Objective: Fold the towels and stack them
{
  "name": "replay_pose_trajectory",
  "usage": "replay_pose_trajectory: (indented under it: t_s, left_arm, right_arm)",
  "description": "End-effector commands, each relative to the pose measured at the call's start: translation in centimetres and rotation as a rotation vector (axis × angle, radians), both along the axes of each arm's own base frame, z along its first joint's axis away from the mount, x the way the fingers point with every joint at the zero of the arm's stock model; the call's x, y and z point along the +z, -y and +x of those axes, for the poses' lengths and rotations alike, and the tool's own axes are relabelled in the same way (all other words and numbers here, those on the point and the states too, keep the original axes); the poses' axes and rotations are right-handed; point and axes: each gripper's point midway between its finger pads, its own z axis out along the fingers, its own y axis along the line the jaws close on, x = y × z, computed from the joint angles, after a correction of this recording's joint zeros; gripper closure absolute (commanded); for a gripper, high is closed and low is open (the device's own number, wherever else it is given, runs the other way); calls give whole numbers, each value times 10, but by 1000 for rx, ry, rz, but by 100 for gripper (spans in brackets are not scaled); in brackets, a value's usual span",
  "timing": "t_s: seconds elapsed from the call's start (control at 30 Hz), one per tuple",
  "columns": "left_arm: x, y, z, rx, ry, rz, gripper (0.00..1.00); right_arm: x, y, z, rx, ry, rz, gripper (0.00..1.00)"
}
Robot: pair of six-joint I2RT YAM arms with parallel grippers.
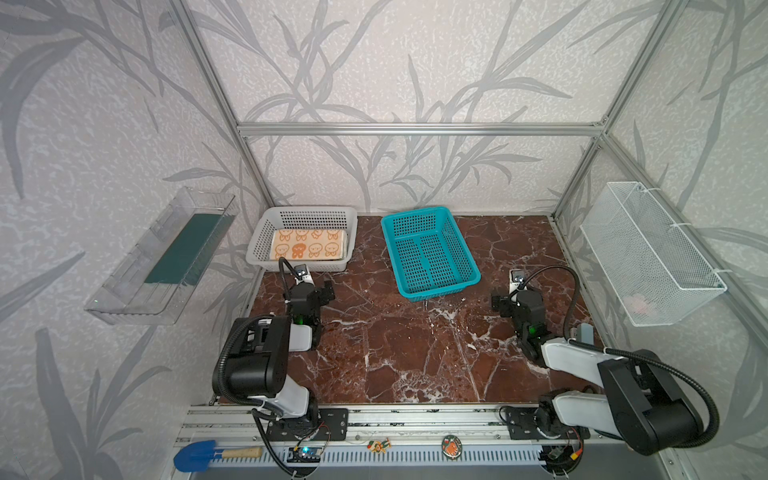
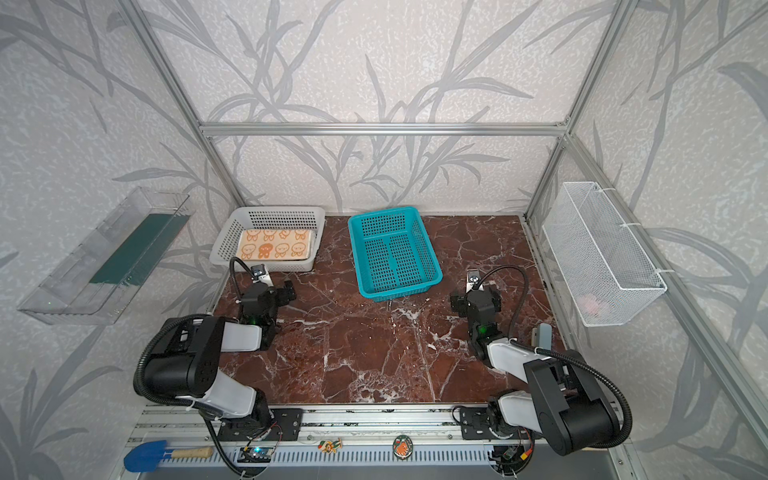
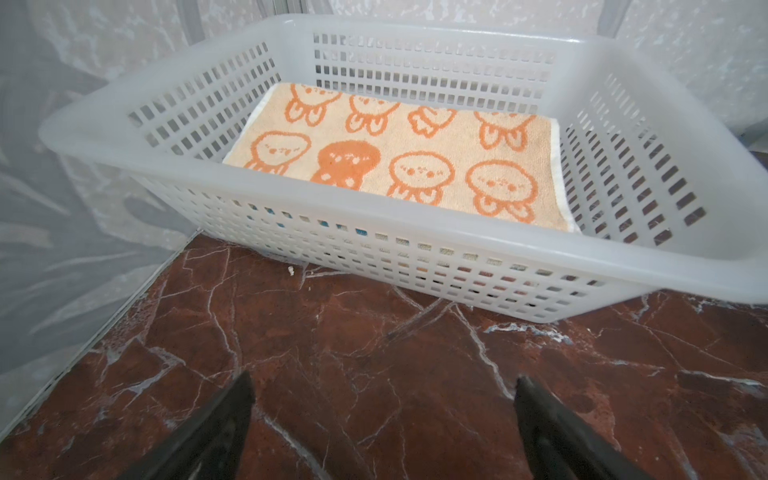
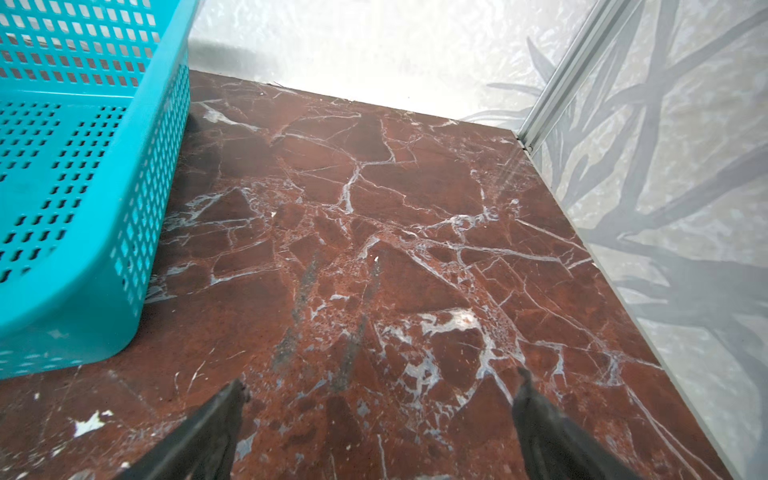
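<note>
**Camera layout.** Both top views look steeply down from high on the robot's side toward the back wall. They share almost the whole scene: marble tabletop, white basket at rear left, teal basket behind centre. The left wrist view sits low and close over the tabletop, facing past the left gripper onto the white basket's near wall, ground also covered by both top views. The right wrist view, equally low, faces past the right gripper toward the rear right corner, with the teal basket's side alongside. The two wrist views appear to share no ground.
</note>
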Motion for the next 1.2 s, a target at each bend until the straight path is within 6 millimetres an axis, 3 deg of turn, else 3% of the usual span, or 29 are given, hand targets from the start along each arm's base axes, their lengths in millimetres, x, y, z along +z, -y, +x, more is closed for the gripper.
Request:
replay_pose_trajectory:
  t_s: [0.0, 0.1, 0.2, 0.27, 0.33, 0.37, 0.5, 1.17]
  left_arm:
    - [11, 3, 6, -20, 32, 14, 1]
    - [12, 3, 7, -20, 49, 17, 1]
    - [11, 3, 7, -20, 43, 17, 1]
    - [12, 3, 7, -19, 40, 18, 1]
    - [12, 3, 7, -18, 44, 20, 1]
    - [12, 4, 7, -22, 42, 21, 1]
    - [11, 4, 7, -22, 39, 23, 1]
    - [11, 8, 9, -39, 28, 33, 1]
  right_arm:
    - [29, 2, 15, 4, 117, 6, 1]
    - [22, -1, 21, 45, 104, -10, 1]
    - [-6, -5, 35, 88, 93, 27, 1]
    - [-1, -8, 39, 110, 107, 29, 1]
    - [-8, 2, 39, 94, 26, 84, 1]
    - [-7, 10, 41, 69, 67, 120, 1]
    - [-5, 13, 40, 48, 75, 104, 1]
    - [-8, 10, 44, 38, 26, 76, 1]
